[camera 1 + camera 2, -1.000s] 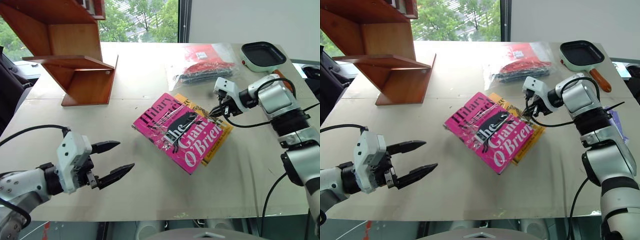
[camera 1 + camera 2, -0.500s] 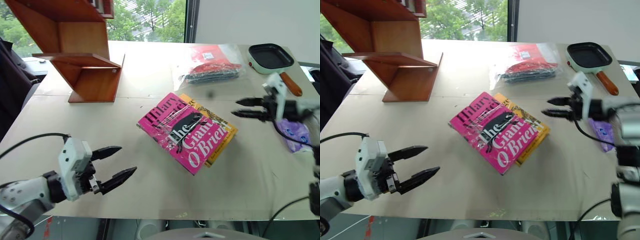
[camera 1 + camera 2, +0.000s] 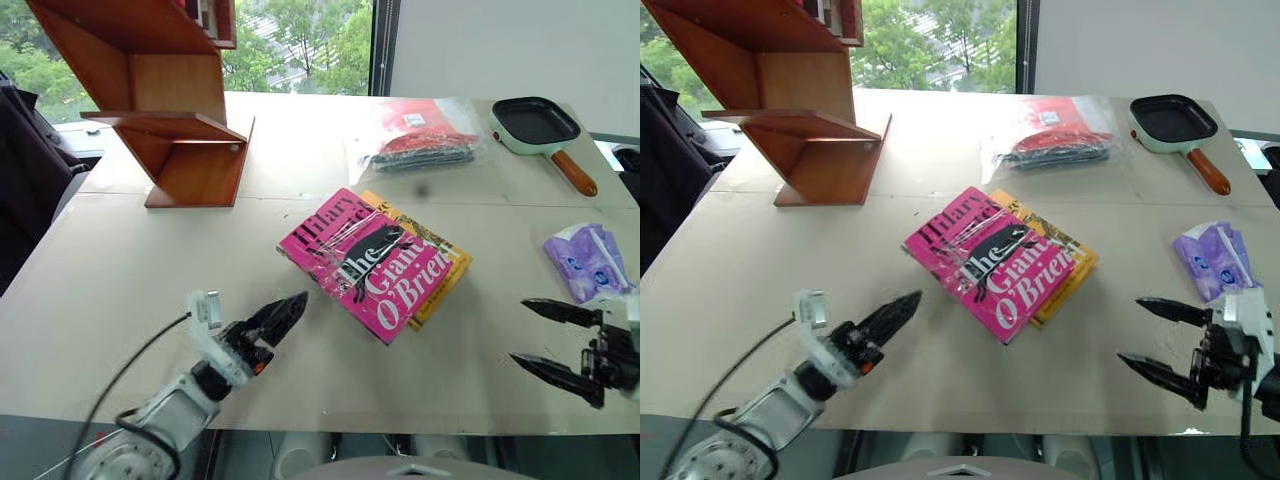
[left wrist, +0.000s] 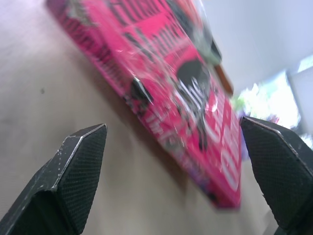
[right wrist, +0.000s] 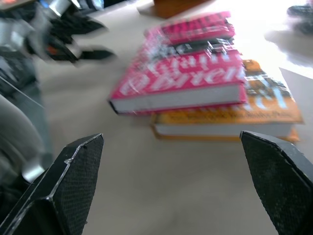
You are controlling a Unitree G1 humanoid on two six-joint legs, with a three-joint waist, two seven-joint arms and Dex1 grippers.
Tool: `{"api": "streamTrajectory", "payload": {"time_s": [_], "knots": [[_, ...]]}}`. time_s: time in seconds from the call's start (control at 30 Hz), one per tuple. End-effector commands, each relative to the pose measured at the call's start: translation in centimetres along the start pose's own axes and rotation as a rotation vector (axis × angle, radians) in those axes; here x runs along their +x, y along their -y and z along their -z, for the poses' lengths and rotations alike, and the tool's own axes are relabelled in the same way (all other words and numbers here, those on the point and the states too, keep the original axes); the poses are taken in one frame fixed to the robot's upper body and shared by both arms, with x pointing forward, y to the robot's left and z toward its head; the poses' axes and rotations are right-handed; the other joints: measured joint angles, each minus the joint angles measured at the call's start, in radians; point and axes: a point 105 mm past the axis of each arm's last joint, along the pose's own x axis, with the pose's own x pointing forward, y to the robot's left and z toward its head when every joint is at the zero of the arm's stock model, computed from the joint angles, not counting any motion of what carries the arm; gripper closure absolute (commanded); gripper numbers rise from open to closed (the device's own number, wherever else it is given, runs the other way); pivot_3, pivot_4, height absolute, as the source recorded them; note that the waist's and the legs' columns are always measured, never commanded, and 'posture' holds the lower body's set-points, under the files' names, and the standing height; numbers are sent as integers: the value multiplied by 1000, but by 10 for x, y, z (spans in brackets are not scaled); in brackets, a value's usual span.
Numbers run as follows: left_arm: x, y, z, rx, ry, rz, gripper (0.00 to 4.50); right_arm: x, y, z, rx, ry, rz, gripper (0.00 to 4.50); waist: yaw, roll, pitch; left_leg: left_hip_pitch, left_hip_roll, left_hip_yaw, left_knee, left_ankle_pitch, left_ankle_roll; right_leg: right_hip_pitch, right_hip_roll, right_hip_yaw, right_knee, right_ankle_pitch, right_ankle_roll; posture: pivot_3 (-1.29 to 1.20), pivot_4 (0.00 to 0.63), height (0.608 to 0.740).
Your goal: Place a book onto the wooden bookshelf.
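The table is taking up most of the scene, a big pale top with everything sitting on it. At its far left corner the wooden bookshelf is standing, reddish-brown with slanted boards, well apart from the books.

Middle of the table, the book is lying flat, face up, bright pink with a glossy cover, turned at an angle. It's resting on top of a yellow book, which is sticking out from under its right side. Nothing is holding it.

Far side, a clear plastic bag with red and dark stuff inside is lying next to a small green pan with an orange handle. A purple packet is sitting near the right edge.

The left gripper is hovering low over the near left part of the table, pointing toward the pink book, fingers spread wide and empty. The right gripper is hanging at the near right edge, just below the purple packet, fingers also spread wide, gripping nothing.
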Motion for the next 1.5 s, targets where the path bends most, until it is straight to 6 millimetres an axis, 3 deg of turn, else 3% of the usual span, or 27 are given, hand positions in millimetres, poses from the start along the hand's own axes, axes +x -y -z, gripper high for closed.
{"api": "streamTrajectory", "payload": {"time_s": [0.03,0.3,0.43,0.7,1.1,1.2,1.3,1.4,1.43,1.5], "knots": [[6,-4,3,-64,-21,-28,0,-12,-7,-10,-85,5,-22,79,0,1,0,0,0,0,0,0,0,0,0,0,0,0,0,0,150,740],[40,0,-1,-138,-62,24,0,-16,-12,-23,-113,-2,-8,79,12,4,-4,0,0,1,0,2,-4,0,0,0,0,-2,-3,0,150,740],[51,7,14,-203,-137,76,0,-16,-16,-29,-122,-11,-2,79,18,5,-5,0,0,1,0,3,-5,0,0,1,0,-2,-3,0,150,740],[58,21,37,-209,-281,156,0,-7,-14,-34,-129,6,10,79,29,7,-7,-2,-1,2,0,2,-4,0,0,1,-3,-2,-3,0,150,740],[76,23,37,-210,-314,185,0,-4,-10,-34,-135,24,11,79,28,8,-8,-2,-1,1,0,2,-4,0,0,1,-3,-2,-3,0,150,740],[79,21,34,-194,-297,176,828,-6,-9,-31,-133,26,12,0,27,7,-8,-2,-1,1,-1,2,-4,0,0,1,-3,-2,-3,0,150,740],[83,22,30,-177,-263,187,2389,-9,-8,-29,-133,29,12,0,26,7,-8,-3,-1,1,-1,2,-4,0,0,1,-4,-2,-3,0,150,740],[83,22,29,-183,-253,198,3582,-12,-6,-27,-131,28,6,0,26,7,-8,-3,-1,1,-1,2,-4,0,0,1,-4,-2,-3,0,150,740],[82,22,28,-186,-244,203,3905,-12,-6,-26,-130,27,2,0,25,7,-7,-3,-1,1,-1,2,-4,0,0,1,-4,-2,-3,0,150,740],[81,25,23,-174,-205,221,4097,-12,-5,-24,-129,29,-4,0,25,7,-7,-3,-1,1,-1,2,-4,-1,0,1,-4,-2,-3,0,150,740]]}}
